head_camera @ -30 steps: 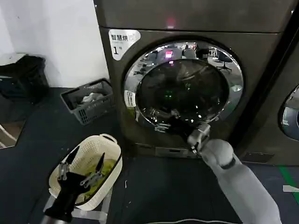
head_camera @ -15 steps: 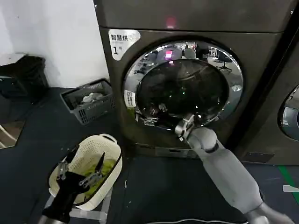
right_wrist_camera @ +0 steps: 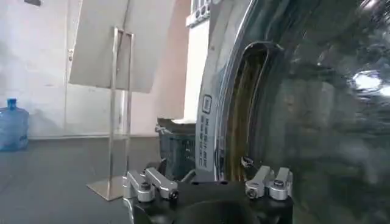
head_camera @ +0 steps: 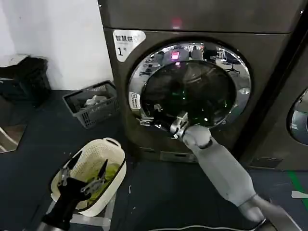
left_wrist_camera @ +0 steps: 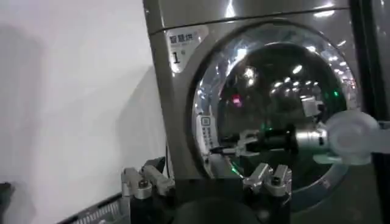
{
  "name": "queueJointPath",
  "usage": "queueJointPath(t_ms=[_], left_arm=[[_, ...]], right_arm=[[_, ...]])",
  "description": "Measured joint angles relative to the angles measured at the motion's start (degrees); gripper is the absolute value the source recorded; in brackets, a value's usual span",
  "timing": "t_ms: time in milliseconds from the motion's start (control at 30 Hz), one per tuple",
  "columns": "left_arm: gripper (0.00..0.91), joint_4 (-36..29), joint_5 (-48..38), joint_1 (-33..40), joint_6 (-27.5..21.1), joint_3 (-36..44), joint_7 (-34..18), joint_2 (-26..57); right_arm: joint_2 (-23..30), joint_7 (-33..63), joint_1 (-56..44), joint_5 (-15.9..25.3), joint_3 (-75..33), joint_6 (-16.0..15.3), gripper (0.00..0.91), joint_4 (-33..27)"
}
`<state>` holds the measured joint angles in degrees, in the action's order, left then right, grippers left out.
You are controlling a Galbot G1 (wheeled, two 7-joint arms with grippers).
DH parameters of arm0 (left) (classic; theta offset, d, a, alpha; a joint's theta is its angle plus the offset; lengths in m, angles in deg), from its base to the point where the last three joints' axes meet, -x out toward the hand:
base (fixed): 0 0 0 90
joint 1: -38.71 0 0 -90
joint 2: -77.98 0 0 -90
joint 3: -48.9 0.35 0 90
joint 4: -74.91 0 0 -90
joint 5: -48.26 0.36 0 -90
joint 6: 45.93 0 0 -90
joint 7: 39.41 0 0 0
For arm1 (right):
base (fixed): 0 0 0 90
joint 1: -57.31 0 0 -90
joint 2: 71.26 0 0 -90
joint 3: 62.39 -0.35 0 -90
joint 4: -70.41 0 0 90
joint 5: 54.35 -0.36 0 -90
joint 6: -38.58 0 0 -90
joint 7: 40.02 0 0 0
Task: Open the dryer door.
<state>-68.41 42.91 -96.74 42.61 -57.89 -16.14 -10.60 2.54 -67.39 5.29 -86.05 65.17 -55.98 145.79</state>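
The dryer door (head_camera: 190, 89) is a big round porthole with a chrome rim and dark glass, and it lies flat against the grey machine front. My right gripper (head_camera: 150, 115) is at the door's lower-left rim, beside the white sticker, with its fingers apart and nothing between them. The left wrist view has the same gripper (left_wrist_camera: 222, 146) pointing at the rim's left edge on the door (left_wrist_camera: 274, 91). In the right wrist view the rim and a dark recess (right_wrist_camera: 247, 109) are very close. My left gripper (head_camera: 83, 174) hangs open over a cream basket, far from the door.
The cream laundry basket (head_camera: 113, 149) sits on the floor at lower left. A grey crate (head_camera: 91, 103) stands by the white wall, left of the machine. Part of a neighbouring machine's round door (head_camera: 299, 115) is at the right edge. Dark floor lies in front.
My right arm has swept left along the lower part of the door, bringing the gripper from lower centre to the lower-left rim. The door and my left arm have not moved.
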Motion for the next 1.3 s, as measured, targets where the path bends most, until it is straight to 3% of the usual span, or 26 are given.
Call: queueJointPath(t_ms=[200, 400, 633, 967, 1133, 1300], left_arm=[[0.907, -0.4, -0.7, 0.2, -1.9, -0.8, 1.0, 0.1], [0.907, -0.2, -8.6, 1.8, -5.6, -3.2, 5.9, 1.1], [0.907, 2.2, -14.0, 3.5, -6.3, -6.4, 10.8, 2.9], [0.907, 5.5, -17.6, 6.3, -8.7, -8.0, 8.1, 6.6], [0.907, 8.7, -20.4, 8.9, -7.7, -7.0, 6.3, 11.1], [0.907, 13.0, -24.8, 12.3, -10.2, -5.8, 5.6, 16.5]], right_arm=[[-0.9, -2.9, 0.0, 0.0, -0.7, -0.3, 0.907, 1.0], [-2.4, -6.2, -0.7, -0.7, -1.6, -0.6, 0.907, 2.6], [-4.2, -11.0, -2.1, -2.6, -2.3, -1.4, 0.907, 5.5], [-7.7, -19.1, -4.2, -4.5, -3.5, -3.9, 0.907, 10.5], [-10.3, -24.6, -5.5, -4.9, -4.2, -4.6, 0.907, 13.4], [-13.1, -29.8, -7.6, -4.8, -5.7, -5.4, 0.907, 16.1]])
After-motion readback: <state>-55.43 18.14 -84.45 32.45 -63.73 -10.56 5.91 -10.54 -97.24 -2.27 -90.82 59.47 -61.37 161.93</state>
